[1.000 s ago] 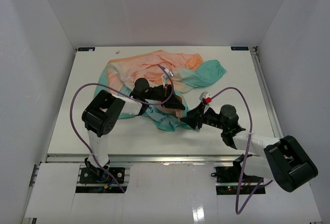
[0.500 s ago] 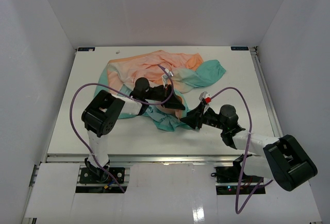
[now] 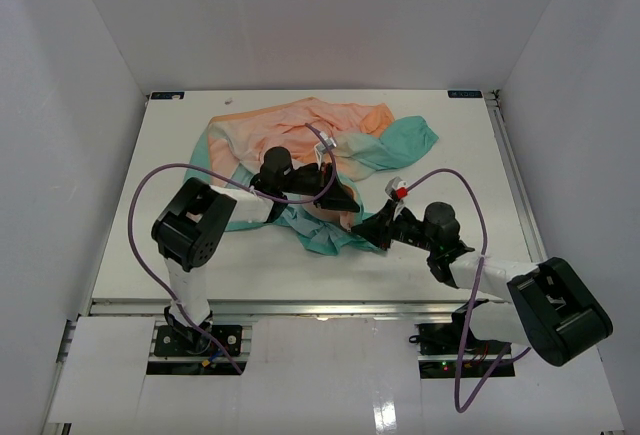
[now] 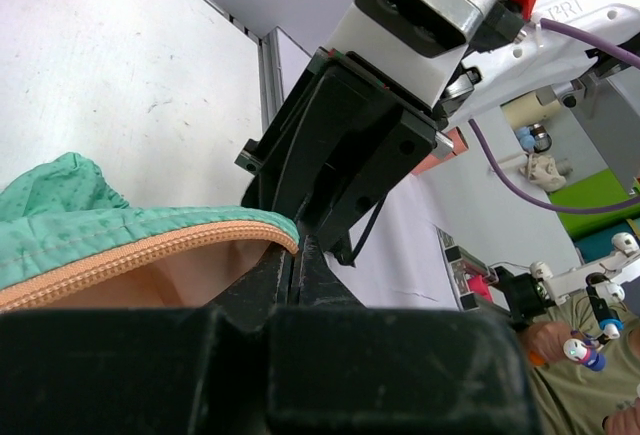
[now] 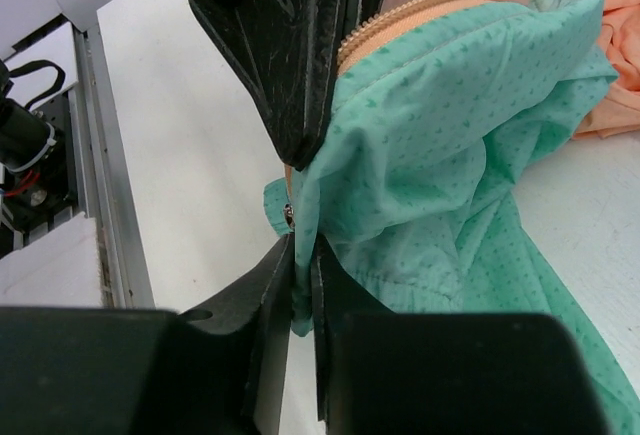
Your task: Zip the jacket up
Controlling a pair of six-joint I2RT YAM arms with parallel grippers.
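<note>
The jacket lies crumpled on the table, peach-orange at the back, teal at the front and right. My left gripper is shut on its teal hem beside the orange zipper tape; the jaws meet tight in the left wrist view. My right gripper is shut on a teal fold of the jacket near a small metal zipper part; the cloth sits pinched between its fingers. The two grippers almost touch, the left one's fingers just above the right's.
The white table has side rails, white walls around it, and a front metal rail. Purple cables loop over both arms. The right arm's camera housing shows in the left wrist view.
The left gripper stays pinched on the jacket's hem, and the right one has closed on the cloth. The left arm has shifted slightly, and the right gripper has barely moved.
</note>
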